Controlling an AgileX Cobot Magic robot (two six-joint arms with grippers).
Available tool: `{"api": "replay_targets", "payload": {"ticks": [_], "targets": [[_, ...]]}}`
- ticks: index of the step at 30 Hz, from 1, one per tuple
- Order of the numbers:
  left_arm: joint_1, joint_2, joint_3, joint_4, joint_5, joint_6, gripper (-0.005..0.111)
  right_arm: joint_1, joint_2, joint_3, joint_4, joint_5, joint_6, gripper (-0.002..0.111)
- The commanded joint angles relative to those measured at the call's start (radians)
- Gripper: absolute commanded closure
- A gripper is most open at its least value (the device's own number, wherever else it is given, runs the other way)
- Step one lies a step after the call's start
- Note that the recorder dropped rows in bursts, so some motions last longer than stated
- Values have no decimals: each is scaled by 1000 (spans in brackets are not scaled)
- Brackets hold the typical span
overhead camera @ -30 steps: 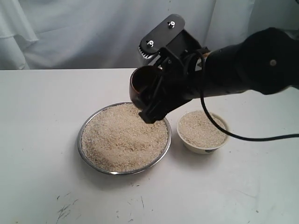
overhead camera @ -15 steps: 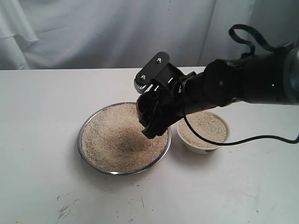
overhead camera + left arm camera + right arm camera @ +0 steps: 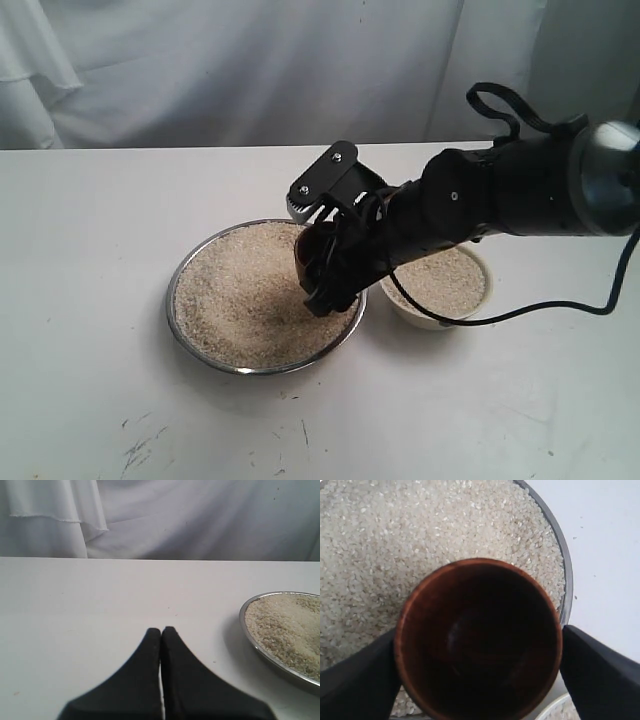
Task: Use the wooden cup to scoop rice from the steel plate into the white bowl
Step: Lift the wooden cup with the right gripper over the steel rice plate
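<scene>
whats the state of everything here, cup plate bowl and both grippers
wooden cup: empty inside, held by the right gripper over the rice
steel plate: filled with rice
white bowl: holds rice, nearly full
right gripper: shut on the wooden cup
left gripper: shut, empty

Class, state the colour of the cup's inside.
The wooden cup is dark reddish-brown inside; right wrist view.

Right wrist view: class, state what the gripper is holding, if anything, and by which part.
The right gripper holds the wooden cup by its outer wall, with one finger pressed against each opposite side.
</scene>
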Motion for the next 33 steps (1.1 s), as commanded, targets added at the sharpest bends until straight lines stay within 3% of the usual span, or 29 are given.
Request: {"api": "replay_targets", "payload": {"ticks": [1, 12, 24, 33], "targets": [[-2, -5, 5, -1, -6, -3, 107, 0, -7, -6, -1, -18, -65, 108], [-2, -5, 5, -1, -6, -3, 107, 57, -10, -6, -268, -52, -81, 108], [-2, -5, 5, -1, -6, -3, 107, 55, -177, -6, -159, 38, 17, 108], [-2, -5, 5, -1, -6, -3, 107, 55, -180, -4, -117, 88, 14, 108]]}}
